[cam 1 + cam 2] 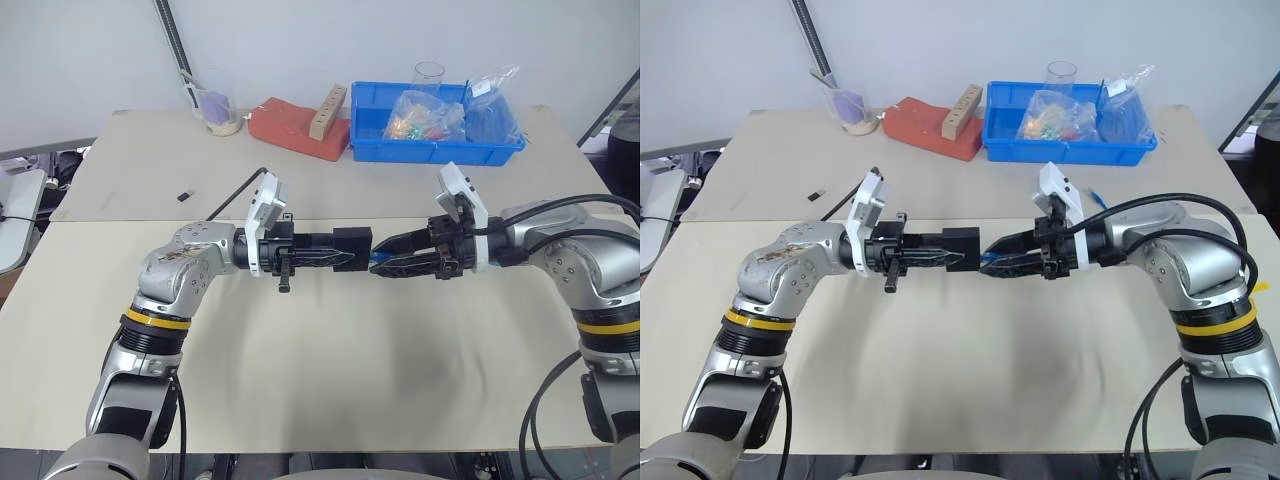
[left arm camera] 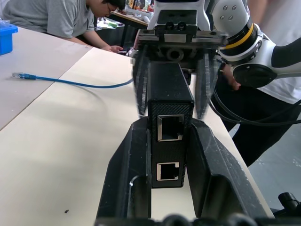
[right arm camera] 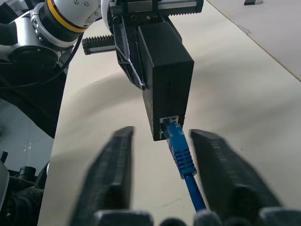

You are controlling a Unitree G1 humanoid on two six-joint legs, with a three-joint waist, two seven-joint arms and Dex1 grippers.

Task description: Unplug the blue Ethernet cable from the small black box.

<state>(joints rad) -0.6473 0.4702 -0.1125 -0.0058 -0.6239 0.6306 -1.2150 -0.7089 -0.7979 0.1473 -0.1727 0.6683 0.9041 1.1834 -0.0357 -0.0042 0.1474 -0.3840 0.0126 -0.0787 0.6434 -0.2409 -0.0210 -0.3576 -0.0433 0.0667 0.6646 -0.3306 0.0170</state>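
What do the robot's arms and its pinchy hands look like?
Both arms are shiny silver metal with rounded joints, and each has a yellow ring edged in black near the elbow. Thick black cables loop along the right arm. The left gripper and right gripper each have two long black fingers, ribbed on the inside. A white plastic bracket sticks up at each wrist.

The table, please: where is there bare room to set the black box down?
The near half of the table, below both arms, is bare. The far edge is crowded: blue bin, red block, cup. A small black piece lies mid-left.
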